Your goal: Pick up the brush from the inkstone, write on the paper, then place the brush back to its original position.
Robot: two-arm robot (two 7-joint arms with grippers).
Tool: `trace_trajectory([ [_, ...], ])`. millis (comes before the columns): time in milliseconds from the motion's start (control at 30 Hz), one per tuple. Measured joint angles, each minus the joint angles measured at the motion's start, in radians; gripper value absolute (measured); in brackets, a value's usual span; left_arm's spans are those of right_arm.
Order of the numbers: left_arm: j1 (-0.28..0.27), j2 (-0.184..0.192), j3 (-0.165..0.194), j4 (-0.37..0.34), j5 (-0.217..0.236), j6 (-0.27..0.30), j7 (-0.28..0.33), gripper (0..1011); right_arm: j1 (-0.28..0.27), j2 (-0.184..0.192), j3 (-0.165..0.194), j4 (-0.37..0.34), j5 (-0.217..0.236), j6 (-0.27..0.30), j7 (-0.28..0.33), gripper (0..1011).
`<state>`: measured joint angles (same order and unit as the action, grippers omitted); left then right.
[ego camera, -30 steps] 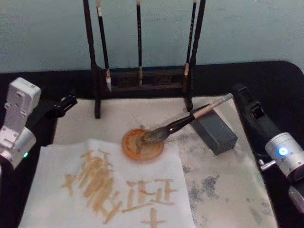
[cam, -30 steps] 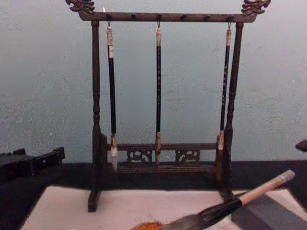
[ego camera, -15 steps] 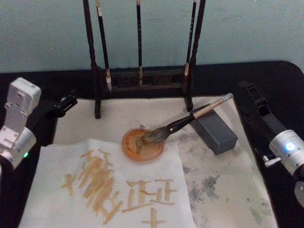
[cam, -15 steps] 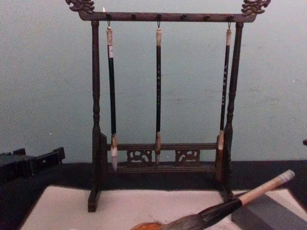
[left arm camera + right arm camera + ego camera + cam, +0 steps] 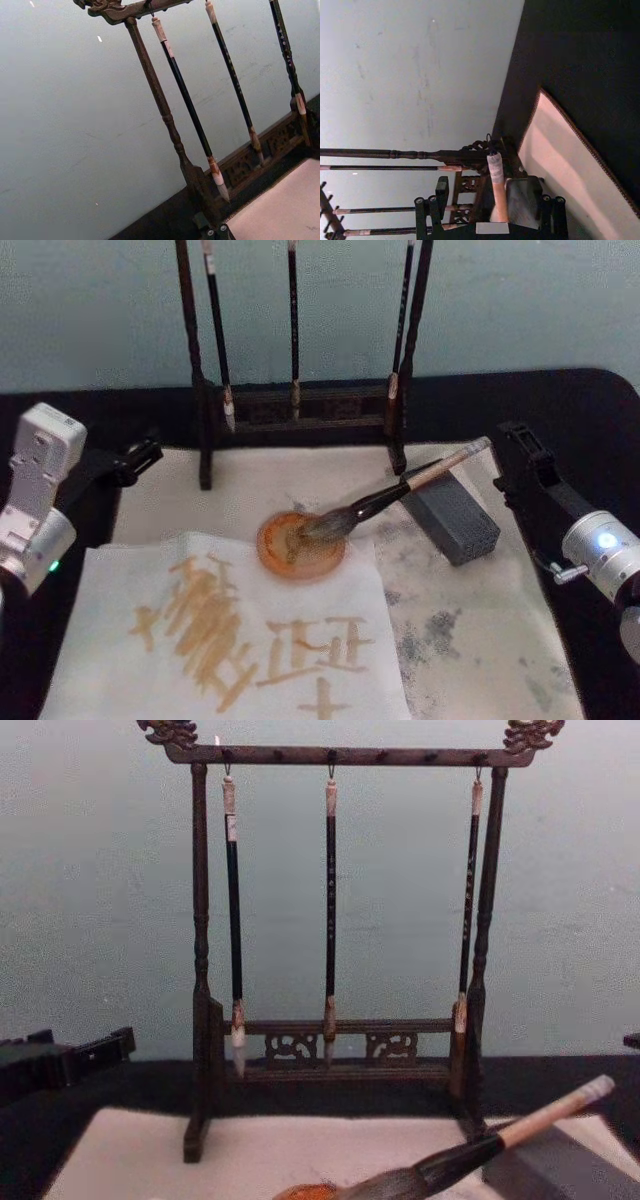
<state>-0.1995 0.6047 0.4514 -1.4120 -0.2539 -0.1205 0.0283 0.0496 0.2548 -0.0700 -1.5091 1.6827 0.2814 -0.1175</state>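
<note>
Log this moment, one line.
brush: bristles in inkstone dish, handle on grey block | paper: inked | right pincer: open at handle end | left pincer: parked left

White-silver arm links (image 5: 45, 455) — green light (image 5: 52, 566), blue light (image 5: 603, 538)

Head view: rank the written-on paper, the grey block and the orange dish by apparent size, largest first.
1. The paper, by far the largest.
2 and 3. The grey block and the orange dish cover about the same area in the picture. They look too alike to rank.
</note>
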Motion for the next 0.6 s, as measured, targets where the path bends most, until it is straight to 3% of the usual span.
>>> trace_trajectory([
  [333,0.000,0.000,0.000,0.000,0.000,0.000,0.000,1000,0.019,0.030,-0.033,0.041,0.010,0.001,0.010,1006],
  [600,0.000,0.000,0.000,0.000,0.000,0.000,0.000,1002,0.032,0.053,-0.039,0.078,0.052,0.021,0.054,1006],
])
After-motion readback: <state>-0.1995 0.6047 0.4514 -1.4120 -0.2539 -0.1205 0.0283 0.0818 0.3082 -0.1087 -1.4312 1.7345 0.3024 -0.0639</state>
